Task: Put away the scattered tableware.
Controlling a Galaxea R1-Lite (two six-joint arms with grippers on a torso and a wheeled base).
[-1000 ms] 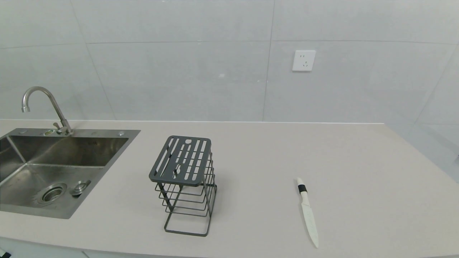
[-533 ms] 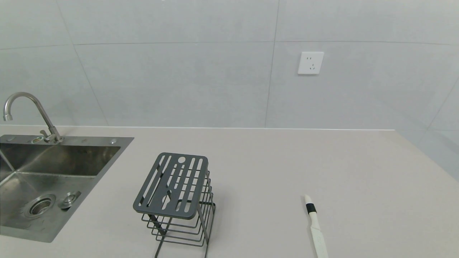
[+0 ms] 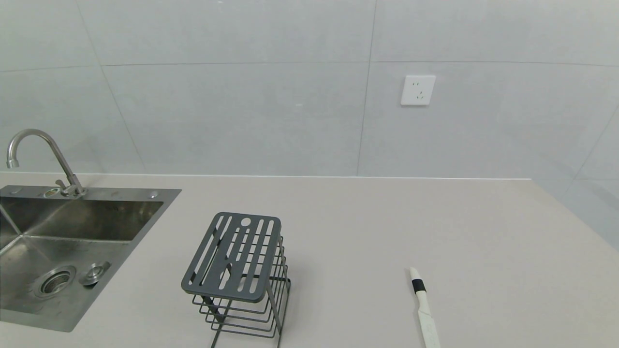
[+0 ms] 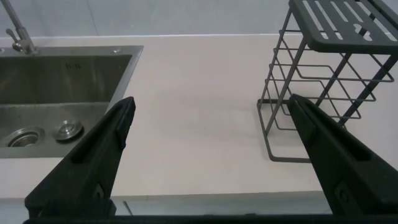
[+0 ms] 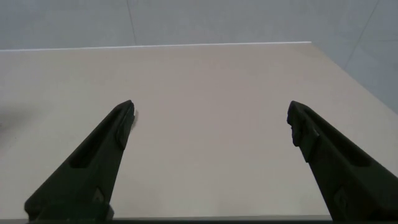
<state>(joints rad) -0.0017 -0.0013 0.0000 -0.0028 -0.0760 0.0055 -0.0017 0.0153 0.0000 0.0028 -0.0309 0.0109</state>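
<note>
Head view: dk-grey metal wire rack w/ slotted top plate stands upright on the pale beige countertop, and that's our reference. White knife w/ black band on its handle lies flat well to the rack's right, apart from it. Handle end points twd the wall, blade runs twd the robot and off the lower edge.

Stainless-steel sink sits to the rack's left, curved metal tap at its back. White wall socket is on the tiles beyond the rack, right side.

Left gripper, black fingers spread wide, holding nothing, hangs low on the near side of the rack, looking betw rack and sink. Right gripper likewise fully apart, nothing in it, over the counter. Both look parked open so either can take the first pick.

The knife's the loose item here. Slots in the rack top look cut for blades, so prob. that's the target. Right arm's on the knife's side, so it's likely the one to go. Flat thin blade = awkward pinch; the handle's the safer grab.
</note>
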